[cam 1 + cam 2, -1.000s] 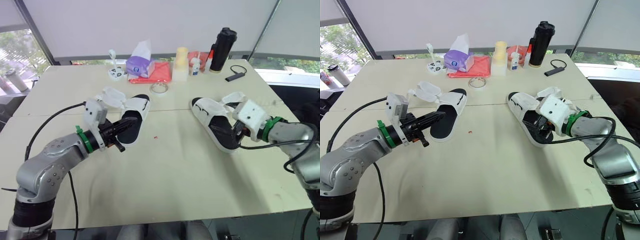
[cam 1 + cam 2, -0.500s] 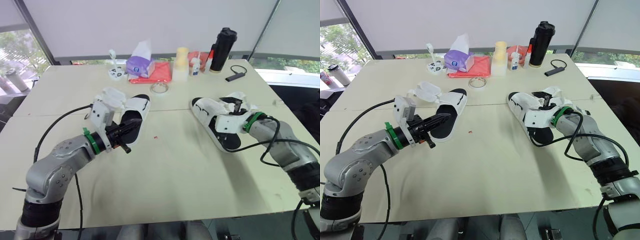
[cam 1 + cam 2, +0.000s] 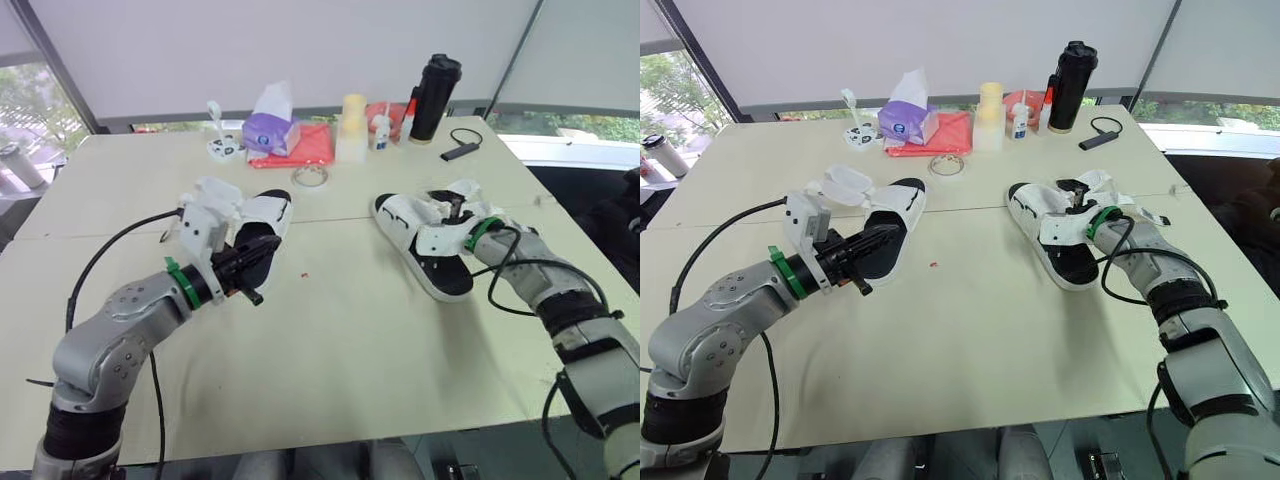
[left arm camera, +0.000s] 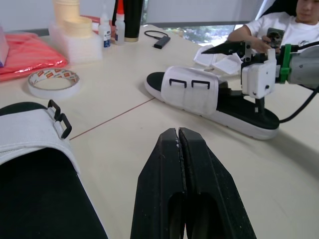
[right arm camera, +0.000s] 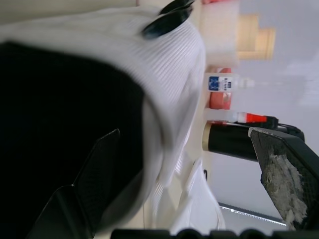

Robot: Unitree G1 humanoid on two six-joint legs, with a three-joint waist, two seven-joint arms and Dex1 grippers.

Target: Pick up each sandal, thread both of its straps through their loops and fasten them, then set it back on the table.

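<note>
White sandal point(image 4: 197, 92), black footbed point(image 4: 245, 113), straps point(image 4: 219, 63) undone

right sandal point(image 4: 192, 89) strap: white ribbed cloth | footbed: matt black | table point(image 3: 350, 340): smooth matt | left claw point(image 4: 178, 131): black plastic

We get bright, even daylight from the windows point(image 3: 30, 115) beyond the counter's point(image 3: 350, 340) far edge, leaving only soft, faint shadows on it. In the right wrist view the close sandal point(image 5: 89, 84) is blurred, and the pale background glares.
</note>
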